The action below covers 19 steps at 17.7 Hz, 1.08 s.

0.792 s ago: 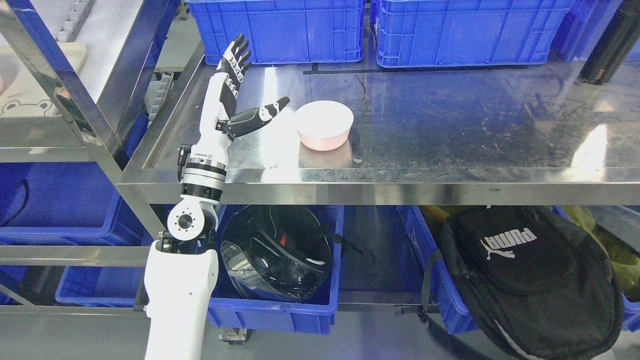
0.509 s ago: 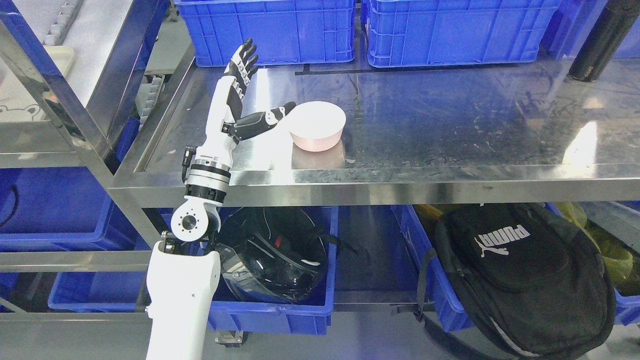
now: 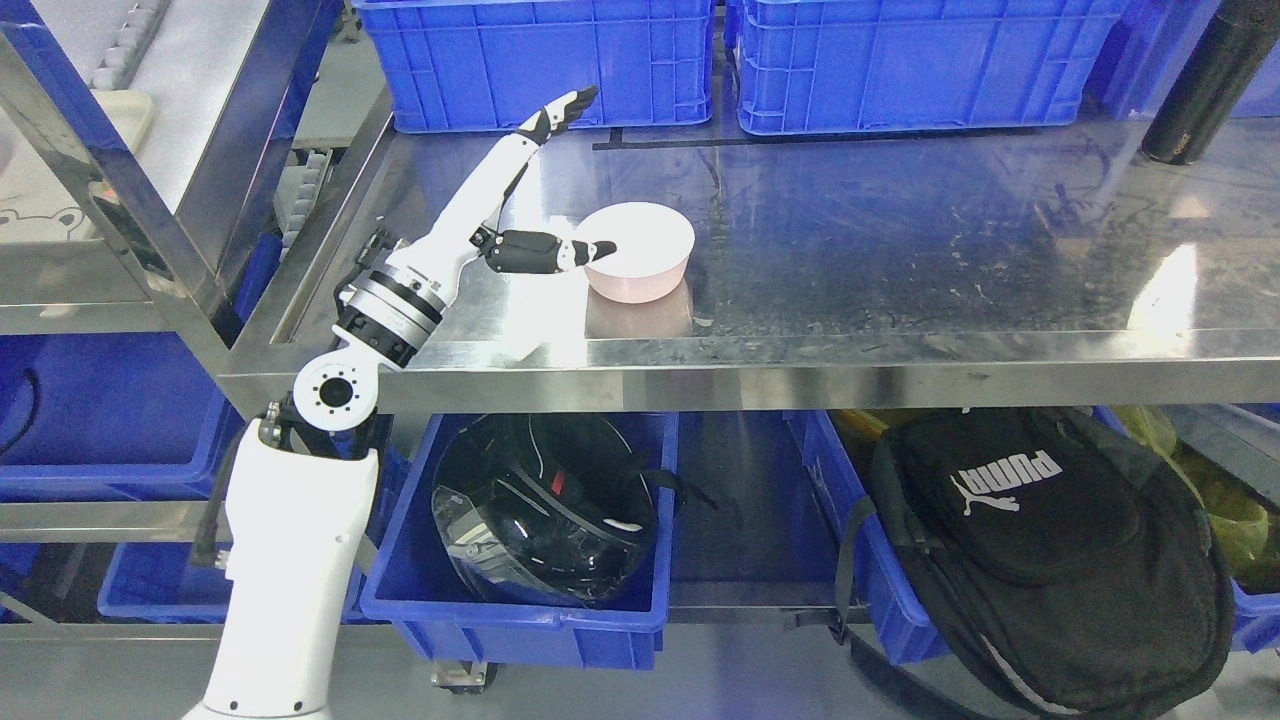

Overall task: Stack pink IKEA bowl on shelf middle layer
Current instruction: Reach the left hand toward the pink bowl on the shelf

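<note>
A pink bowl (image 3: pixel 641 250) stands upright on the steel middle shelf (image 3: pixel 900 260), left of its centre. My left hand (image 3: pixel 575 175) reaches over the shelf from the lower left. Its four fingers (image 3: pixel 560 108) stretch diagonally toward the back right of the shelf. The thumb (image 3: pixel 545 252) points right, and its tip lies over the bowl's left rim. The hand is open and grasps nothing. My right arm is out of view.
Two blue crates (image 3: pixel 545 55) (image 3: pixel 925 60) line the shelf's back edge, and a black bottle (image 3: pixel 1205 85) stands at the back right. Below the shelf are a black helmet (image 3: pixel 545 505) in a blue bin and a black backpack (image 3: pixel 1040 545). A shelf post (image 3: pixel 110 190) rises at left.
My left forearm has leaned right toward the bowl. The fingers swung from pointing up to pointing diagonally up and right, and the thumb tip came from beside the bowl to over its rim. The bowl stays put.
</note>
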### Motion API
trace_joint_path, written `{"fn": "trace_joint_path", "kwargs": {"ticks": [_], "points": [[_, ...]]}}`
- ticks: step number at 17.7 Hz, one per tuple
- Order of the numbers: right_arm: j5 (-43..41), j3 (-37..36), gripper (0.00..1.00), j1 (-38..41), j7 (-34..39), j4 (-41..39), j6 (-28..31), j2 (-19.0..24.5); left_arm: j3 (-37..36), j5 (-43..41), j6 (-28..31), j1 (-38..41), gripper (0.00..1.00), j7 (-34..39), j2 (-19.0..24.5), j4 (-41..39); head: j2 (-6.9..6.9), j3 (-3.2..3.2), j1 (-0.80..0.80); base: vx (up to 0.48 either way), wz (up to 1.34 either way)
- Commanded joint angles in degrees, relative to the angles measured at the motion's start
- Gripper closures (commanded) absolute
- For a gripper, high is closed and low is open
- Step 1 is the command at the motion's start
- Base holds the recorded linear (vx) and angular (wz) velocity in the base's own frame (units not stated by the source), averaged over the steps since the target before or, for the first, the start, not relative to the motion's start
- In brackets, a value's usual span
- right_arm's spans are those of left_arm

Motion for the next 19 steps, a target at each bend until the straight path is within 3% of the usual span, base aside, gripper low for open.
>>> {"fn": "trace_joint_path", "kwargs": {"ticks": [1, 5, 9, 12, 15, 19], "points": [[0.00, 0.00, 0.00, 1.32, -0.02, -1.00, 0.04, -1.00, -7.61, -12.07, -0.80, -6.66, 0.04, -9.41, 12.02, -0.16, 0.00, 0.00, 0.00, 0.000, 0.00], [0.00, 0.00, 0.00, 1.32, -0.02, -1.00, 0.04, -1.00, -17.97, -17.77, -0.46, -14.04, 0.06, -14.36, 10.45, -0.16, 0.00, 0.00, 0.00, 0.000, 0.00], [0.00, 0.00, 0.00, 1.32, -0.02, -1.00, 0.04, -1.00, -22.12, -34.97, 1.03, -15.56, 0.06, -23.39, -2.62, 0.01, 0.00, 0.00, 0.00, 0.000, 0.00], [0.00, 0.00, 0.00, 1.32, -0.02, -1.00, 0.04, -1.00, -22.57, -39.42, 1.30, -15.12, 0.02, -30.34, -6.78, 0.36, 0.00, 0.00, 0.00, 0.000, 0.00], [0.00, 0.00, 0.00, 1.32, -0.02, -1.00, 0.04, -1.00, -22.04, -45.99, 1.22, -15.20, 0.04, -29.75, -7.40, 1.50, 0.00, 0.00, 0.00, 0.000, 0.00], [0.00, 0.00, 0.00, 1.32, -0.02, -1.00, 0.04, -1.00, -20.20, -46.36, 1.30, -19.06, 0.04, -23.33, -7.67, 6.24, 0.00, 0.00, 0.00, 0.000, 0.00]]}}
